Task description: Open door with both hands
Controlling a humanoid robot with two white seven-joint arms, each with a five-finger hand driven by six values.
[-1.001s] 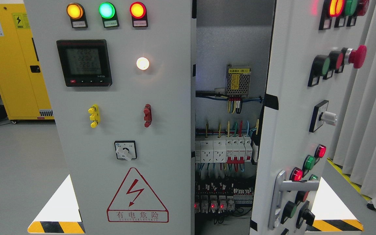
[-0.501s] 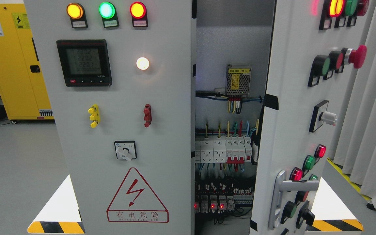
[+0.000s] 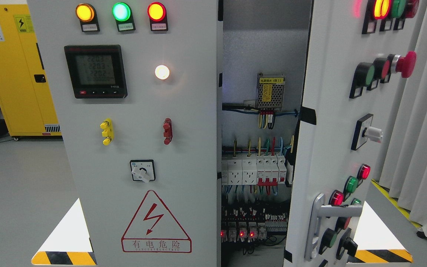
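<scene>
Two grey cabinet doors: left door [image 3: 132, 148] shut, right door [image 3: 332, 129] swung open. Three round lamps [image 3: 121, 12] across the left top. One meter [image 3: 95, 71]. Two warning triangles [image 3: 156, 222]. One yellow cabinet [image 3: 17, 74].

1. One view only, from the robot's head; there is no second view to share any of the scene.
2. It faces straight at a grey cabinet front [image 3: 139, 129], close enough that the top and bottom run out of frame.
3. Right door [image 3: 332, 122] stands ajar, seen edge-on at an angle; wiring [image 3: 258, 174] shows through the gap.
4. Yellow cabinet [image 3: 17, 74] sits farther back at left, curtain [image 3: 421, 129] at right.
5. No hand shows in frame to place things against.
</scene>
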